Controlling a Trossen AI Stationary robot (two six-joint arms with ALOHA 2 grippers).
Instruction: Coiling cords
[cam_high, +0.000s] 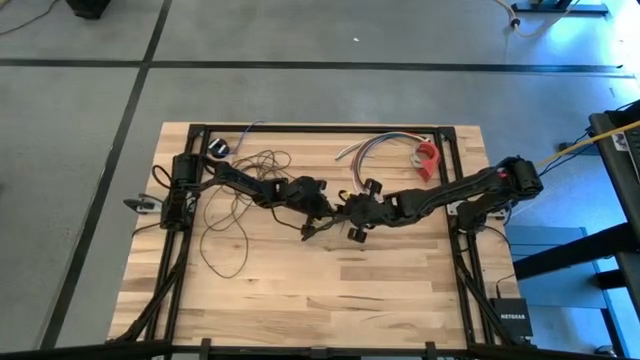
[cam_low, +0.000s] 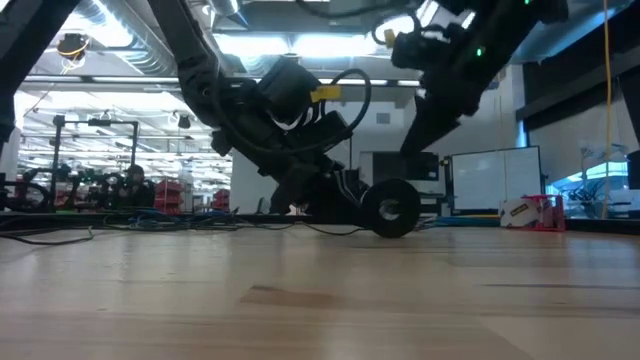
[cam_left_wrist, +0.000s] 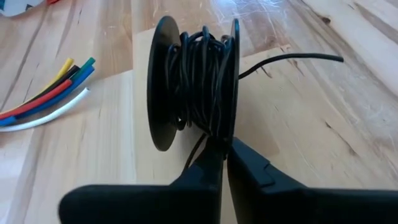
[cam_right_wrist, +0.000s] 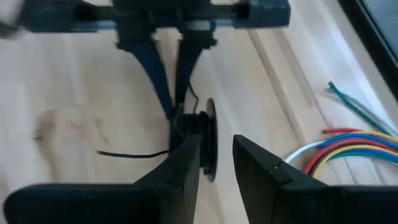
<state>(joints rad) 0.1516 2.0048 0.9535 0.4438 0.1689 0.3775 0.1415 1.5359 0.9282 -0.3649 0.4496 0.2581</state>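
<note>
Pale wooden table (cam_high: 300, 290) (bright workshop behind), cords (cam_high: 240, 200) looped across

Cords (cam_left_wrist: 199, 74): black, wound on black spool (cam_left_wrist: 163, 81). Loose loops of cords (cam_high: 245, 190) dark against pale wood table (cam_high: 300, 290) with light grain streaks. Wire bundle (cam_left_wrist: 46, 96): yellow, green, red, blue, white. Red object (cam_high: 428, 158) at table's far edge. Both arms black.
</note>
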